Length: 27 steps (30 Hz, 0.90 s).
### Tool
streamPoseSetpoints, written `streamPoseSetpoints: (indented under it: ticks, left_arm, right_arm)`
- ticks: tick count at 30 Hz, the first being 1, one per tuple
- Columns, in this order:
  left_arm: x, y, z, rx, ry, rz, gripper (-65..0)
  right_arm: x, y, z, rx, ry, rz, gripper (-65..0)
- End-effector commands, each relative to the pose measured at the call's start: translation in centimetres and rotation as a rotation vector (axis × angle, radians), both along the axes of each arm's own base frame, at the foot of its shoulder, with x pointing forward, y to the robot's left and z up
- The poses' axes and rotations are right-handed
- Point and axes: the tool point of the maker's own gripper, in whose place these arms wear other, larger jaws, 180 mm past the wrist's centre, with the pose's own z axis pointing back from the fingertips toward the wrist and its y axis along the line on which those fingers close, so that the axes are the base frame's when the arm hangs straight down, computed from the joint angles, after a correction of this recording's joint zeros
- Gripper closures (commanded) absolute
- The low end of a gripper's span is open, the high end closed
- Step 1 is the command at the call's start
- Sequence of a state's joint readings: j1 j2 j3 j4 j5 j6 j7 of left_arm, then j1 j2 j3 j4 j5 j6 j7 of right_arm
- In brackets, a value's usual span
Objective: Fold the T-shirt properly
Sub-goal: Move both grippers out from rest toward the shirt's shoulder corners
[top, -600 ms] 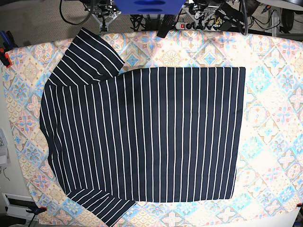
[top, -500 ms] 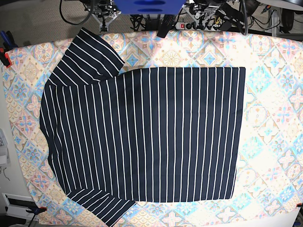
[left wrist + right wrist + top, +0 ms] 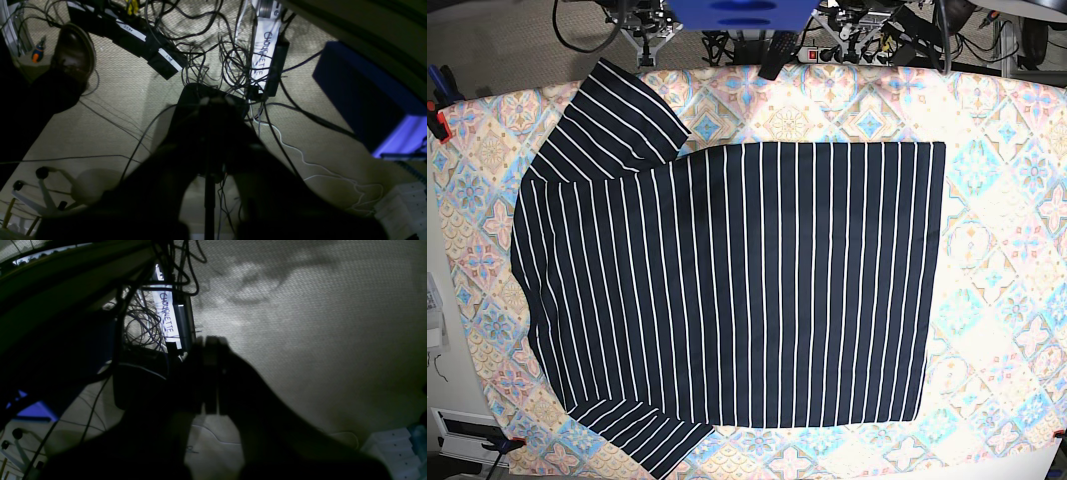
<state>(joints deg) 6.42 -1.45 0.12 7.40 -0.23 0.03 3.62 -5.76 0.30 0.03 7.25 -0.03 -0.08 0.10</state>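
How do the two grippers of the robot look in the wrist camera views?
Both show as dark, nearly black silhouettes. The left gripper has two fingers with dark, narrow tips. The right gripper has flat, blocky fingers. No markings can be made out.

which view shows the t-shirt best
The base view: the T-shirt lies spread flat and unfolded on the patterned cloth, both sleeves visible. Neither wrist view shows it at all; both look down at floor and cables past their own shut grippers.

T-shirt (image 3: 737,285) flat and unobstructed from above, patterned cloth (image 3: 1002,250) margin bare on the right
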Motion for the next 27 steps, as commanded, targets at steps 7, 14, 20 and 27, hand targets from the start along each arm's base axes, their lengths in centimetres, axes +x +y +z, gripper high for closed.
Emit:
streamPoseSetpoints:
  ticks: [7,14,20,27]
  left_arm:
    - [-1.9,0.3,0.1,0.007,0.028,0.005,0.0]
    - [-4.6,1.7,0.5,0.028,0.059,-0.003,0.0]
    - [-5.7,3.5,1.6,0.054,-0.002,-0.031,0.0]
    - [-6.4,5.1,3.1,0.077,-0.058,-0.051,0.0]
  right_arm:
    - [-0.7,-1.4,0.1,-0.021,0.010,0.002,-0.3]
    - [-3.6,-3.3,0.4,-0.051,0.041,0.008,-0.3]
    - [-5.7,-5.5,1.4,-0.089,0.011,0.029,-0.3]
    - [-6.4,-8.0,2.9,-0.133,-0.039,0.051,0.0]
